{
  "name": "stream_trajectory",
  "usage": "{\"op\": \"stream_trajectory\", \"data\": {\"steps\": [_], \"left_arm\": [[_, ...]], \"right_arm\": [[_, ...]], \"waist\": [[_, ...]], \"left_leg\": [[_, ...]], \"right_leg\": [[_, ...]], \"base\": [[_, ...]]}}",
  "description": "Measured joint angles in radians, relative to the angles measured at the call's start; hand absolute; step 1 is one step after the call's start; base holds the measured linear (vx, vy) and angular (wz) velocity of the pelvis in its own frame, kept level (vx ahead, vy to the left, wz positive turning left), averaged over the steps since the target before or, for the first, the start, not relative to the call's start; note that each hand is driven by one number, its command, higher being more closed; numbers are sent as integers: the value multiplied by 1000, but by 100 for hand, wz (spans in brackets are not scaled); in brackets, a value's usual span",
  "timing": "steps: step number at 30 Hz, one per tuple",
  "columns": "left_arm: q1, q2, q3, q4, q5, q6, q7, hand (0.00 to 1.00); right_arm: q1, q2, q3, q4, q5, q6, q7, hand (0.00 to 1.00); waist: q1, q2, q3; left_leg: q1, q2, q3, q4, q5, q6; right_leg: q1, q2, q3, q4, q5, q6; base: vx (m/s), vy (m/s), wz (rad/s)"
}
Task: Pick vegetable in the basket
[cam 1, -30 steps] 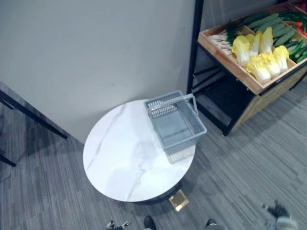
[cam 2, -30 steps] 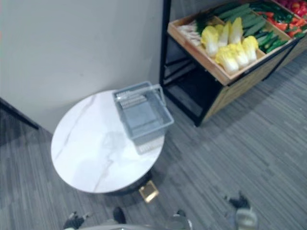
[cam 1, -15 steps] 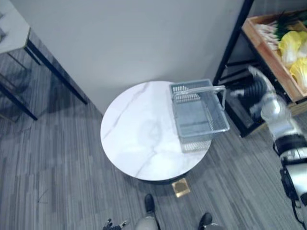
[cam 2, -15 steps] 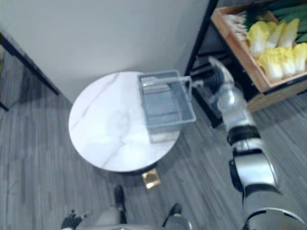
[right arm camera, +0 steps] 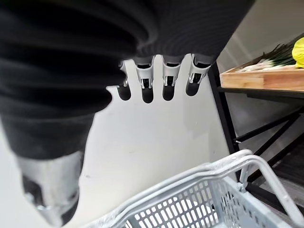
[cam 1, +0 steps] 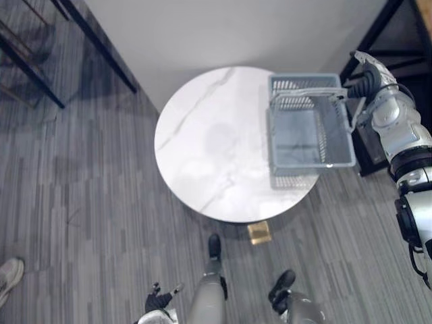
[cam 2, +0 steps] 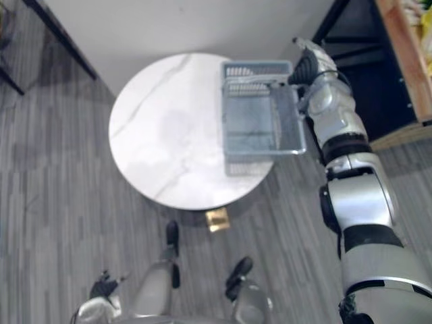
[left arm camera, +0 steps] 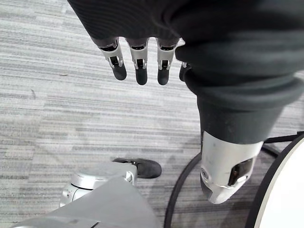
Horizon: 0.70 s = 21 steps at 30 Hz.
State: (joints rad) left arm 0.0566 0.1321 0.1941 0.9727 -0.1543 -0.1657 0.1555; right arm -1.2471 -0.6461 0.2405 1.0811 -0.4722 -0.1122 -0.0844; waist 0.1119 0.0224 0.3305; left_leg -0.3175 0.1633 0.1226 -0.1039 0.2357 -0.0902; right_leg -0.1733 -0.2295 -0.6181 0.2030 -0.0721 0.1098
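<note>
Right robot hand (right arm camera: 168,76) hovering open-fingered just beside basket (cam 1: 312,160) handle | basket sitting on desk (cam 1: 209,148) | vegetables (right arm camera: 298,51) seemingly lying well apart | left robot hand (left arm camera: 140,61) hanging relaxed

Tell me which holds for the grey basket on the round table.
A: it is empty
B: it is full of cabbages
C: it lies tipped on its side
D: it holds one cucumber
A: the basket stands upright on the round table, and its bare grey floor shows with nothing in it.
</note>
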Motion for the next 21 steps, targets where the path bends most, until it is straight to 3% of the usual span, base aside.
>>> {"op": "stream_trajectory", "data": {"steps": [8,21], "left_arm": [[-22,31,-2,-20,0,1,29,0],[-39,33,-20,-28,-2,-1,37,0]], "right_arm": [[-34,-13,-78,74,0,13,-40,0],[-81,-35,-77,74,0,15,-86,0]], "waist": [[5,14,70],[0,45,92]], "left_leg": [[-70,-40,-47,2,22,9],[-110,-52,-75,0,33,-1]], "right_leg": [[-85,-78,-28,145,-61,1],[-143,-108,-21,240,-119,0]], "base": [[-19,0,22],[-8,-32,6]]}}
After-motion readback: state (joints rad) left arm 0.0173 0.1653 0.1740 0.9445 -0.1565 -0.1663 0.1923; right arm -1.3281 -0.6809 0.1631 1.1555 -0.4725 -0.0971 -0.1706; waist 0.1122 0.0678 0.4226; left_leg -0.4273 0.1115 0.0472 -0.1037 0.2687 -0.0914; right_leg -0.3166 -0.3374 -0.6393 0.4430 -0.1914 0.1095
